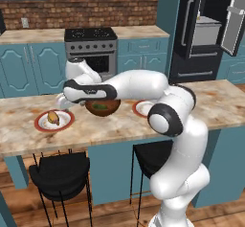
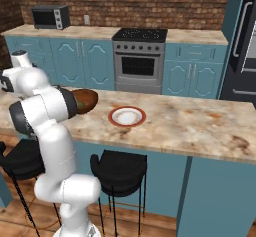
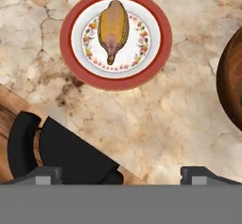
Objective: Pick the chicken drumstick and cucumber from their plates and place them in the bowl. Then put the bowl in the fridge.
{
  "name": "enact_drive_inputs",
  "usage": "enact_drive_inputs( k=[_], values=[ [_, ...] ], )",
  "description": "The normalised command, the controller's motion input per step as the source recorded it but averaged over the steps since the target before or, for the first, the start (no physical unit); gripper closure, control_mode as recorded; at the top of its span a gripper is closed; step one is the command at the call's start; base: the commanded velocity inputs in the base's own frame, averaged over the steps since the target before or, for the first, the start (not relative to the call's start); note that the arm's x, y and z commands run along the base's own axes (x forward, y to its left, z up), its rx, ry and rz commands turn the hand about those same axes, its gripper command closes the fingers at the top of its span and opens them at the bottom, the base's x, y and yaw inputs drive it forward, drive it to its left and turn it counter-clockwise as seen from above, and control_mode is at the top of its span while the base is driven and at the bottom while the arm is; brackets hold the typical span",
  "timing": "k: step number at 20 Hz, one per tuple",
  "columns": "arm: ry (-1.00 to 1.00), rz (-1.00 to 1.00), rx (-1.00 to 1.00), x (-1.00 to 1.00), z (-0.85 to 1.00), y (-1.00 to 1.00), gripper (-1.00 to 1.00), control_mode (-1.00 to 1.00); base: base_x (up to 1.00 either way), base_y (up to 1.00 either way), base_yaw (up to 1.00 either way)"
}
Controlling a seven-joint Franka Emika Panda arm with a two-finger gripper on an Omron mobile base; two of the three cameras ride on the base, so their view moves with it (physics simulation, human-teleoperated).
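Gripper [image 3: 120, 175] hangs released, jaws wide, over the marble counter [image 3: 156, 124]. Golden-brown lumpy chicken drumstick [image 3: 113, 28] lies at twelve o'clock on its red-rimmed white plate [image 3: 71, 57], dark brown wooden bowl [image 3: 231, 88] at two o'clock

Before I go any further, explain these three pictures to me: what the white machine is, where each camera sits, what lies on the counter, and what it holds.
The white machine is a robot arm on a wheeled base. Two pictures come from cameras behind it, left and right; the third looks down from its hand, whose dark fingertips stand wide apart, holding nothing. On the marble counter lies a red-rimmed white plate carrying a golden-brown chicken drumstick. Beside it sits a dark brown wooden bowl with something green inside, seemingly the cucumber. A second red-rimmed plate is empty. The tall black fridge behind stands open.
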Motion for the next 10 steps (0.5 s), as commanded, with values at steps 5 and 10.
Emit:
enact_drive_inputs(
  k=[5, 10],
  values=[
    [-0.03, 0.00, -0.01, 0.29, -0.13, 0.63, -1.00, -1.00, 0.00, 0.00, 0.00],
    [-0.01, 0.00, -0.02, 0.39, -0.33, 0.46, -1.00, -1.00, 0.00, 0.00, 0.00]
  ],
)
